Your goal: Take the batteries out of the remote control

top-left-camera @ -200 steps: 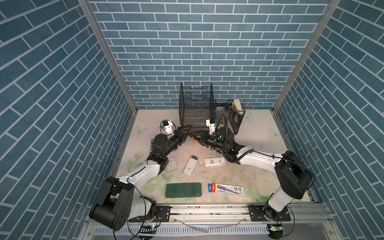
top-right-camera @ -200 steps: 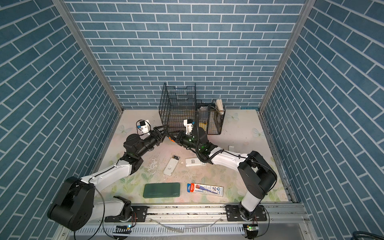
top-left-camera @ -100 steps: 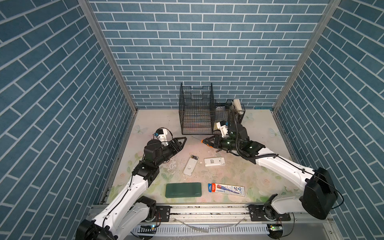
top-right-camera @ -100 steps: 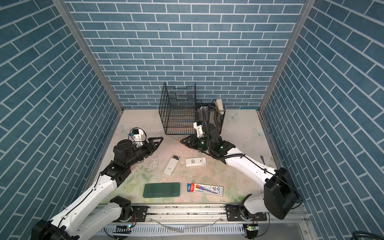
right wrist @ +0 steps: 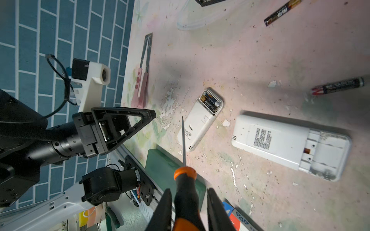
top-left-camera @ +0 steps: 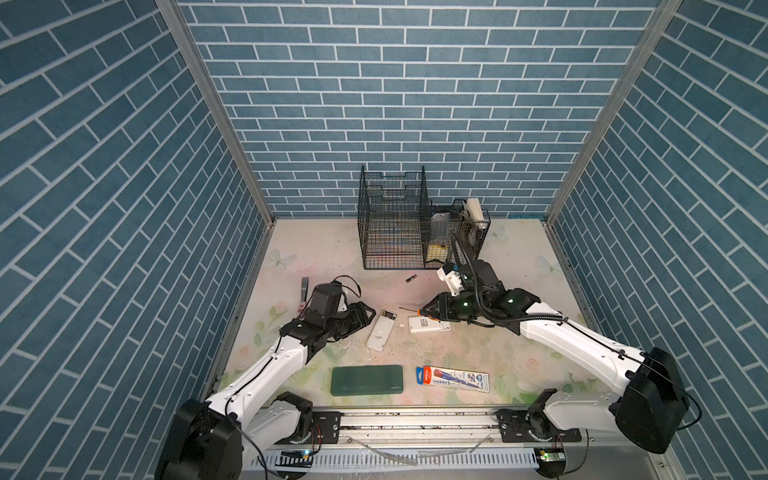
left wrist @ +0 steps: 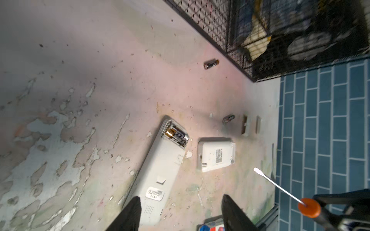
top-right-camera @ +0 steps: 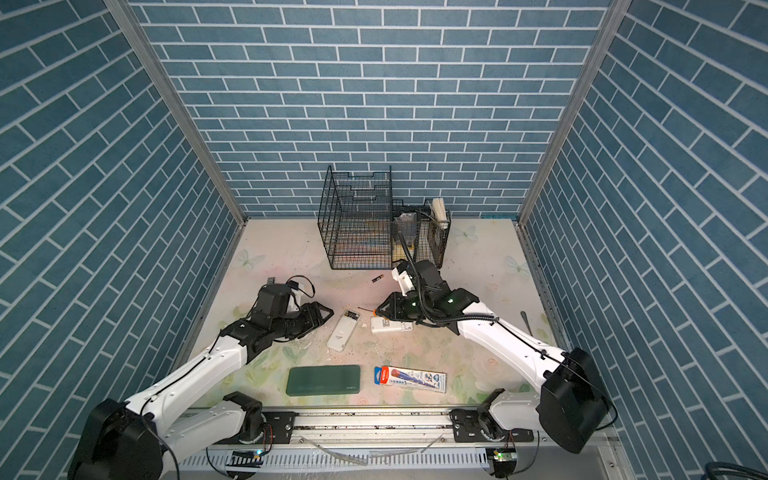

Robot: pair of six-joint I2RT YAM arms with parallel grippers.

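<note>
A slim white remote control (top-left-camera: 381, 330) (left wrist: 160, 170) lies back up, and its open compartment holds batteries (left wrist: 176, 135) (right wrist: 209, 101). My left gripper (top-left-camera: 368, 313) (left wrist: 180, 210) is open with nothing in it, its tips by the remote's far end from the batteries. A wider white remote (top-left-camera: 428, 324) (right wrist: 290, 144) lies beside it with an empty open compartment. My right gripper (top-left-camera: 432, 311) (right wrist: 191, 210) is shut on an orange-and-black screwdriver (right wrist: 186, 192), whose tip hangs near the slim remote. One loose battery (top-left-camera: 411, 278) (left wrist: 211, 64) lies before the cage, another (right wrist: 338, 88) near the wide remote.
A black wire cage (top-left-camera: 392, 224) with a smaller basket (top-left-camera: 469, 232) stands at the back. A dark green case (top-left-camera: 367, 379) and a printed packet (top-left-camera: 453, 379) lie near the front edge. Pink tweezers (right wrist: 143, 80) lie by the left wall. Small cover pieces (left wrist: 245, 125) lie beyond the wide remote.
Both grippers have drawn back from the cage front toward the remotes. The left gripper has opened wider. The right gripper still holds the screwdriver.
</note>
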